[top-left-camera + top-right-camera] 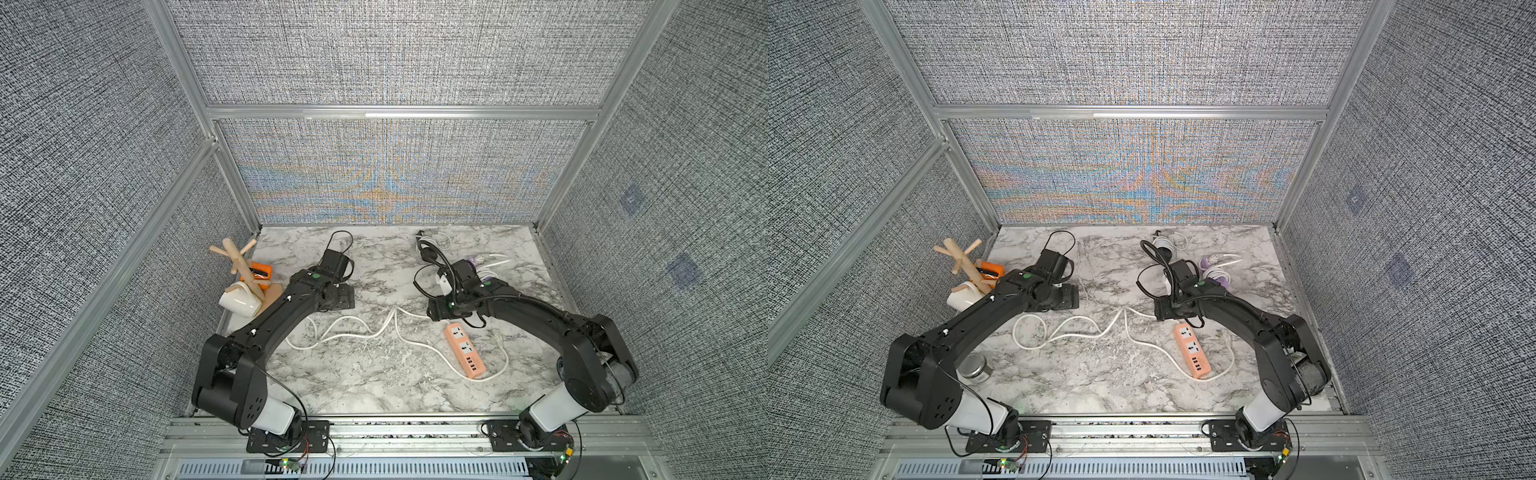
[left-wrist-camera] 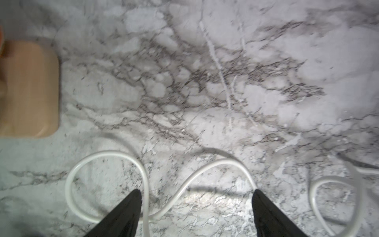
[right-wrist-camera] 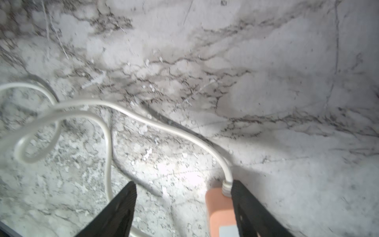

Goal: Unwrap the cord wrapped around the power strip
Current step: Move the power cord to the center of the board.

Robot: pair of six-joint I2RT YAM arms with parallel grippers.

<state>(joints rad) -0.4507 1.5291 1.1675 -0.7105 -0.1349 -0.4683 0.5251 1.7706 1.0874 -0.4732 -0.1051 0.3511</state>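
Note:
The orange power strip (image 1: 464, 350) (image 1: 1192, 351) lies flat on the marble table at the front right. Its white cord (image 1: 365, 332) (image 1: 1084, 328) runs off the strip's far end and lies in loose curves across the middle of the table; another stretch curls around the strip's near end. My left gripper (image 2: 196, 192) (image 1: 338, 299) hovers open above the cord's (image 2: 205, 170) left loops, holding nothing. My right gripper (image 3: 184, 183) (image 1: 436, 311) is open over the strip's (image 3: 219, 207) cord end. The strip sits close beside one finger (image 3: 242, 201), not gripped.
A wooden mug tree (image 1: 241, 266) with a white mug (image 1: 239, 303) and an orange object (image 1: 257, 272) stands at the left edge; its base (image 2: 28, 88) shows beside the left gripper. A purple strip with coiled white cord (image 1: 484, 270) and black cables (image 1: 428, 249) lie back right. A metal tin (image 1: 973, 365) sits front left.

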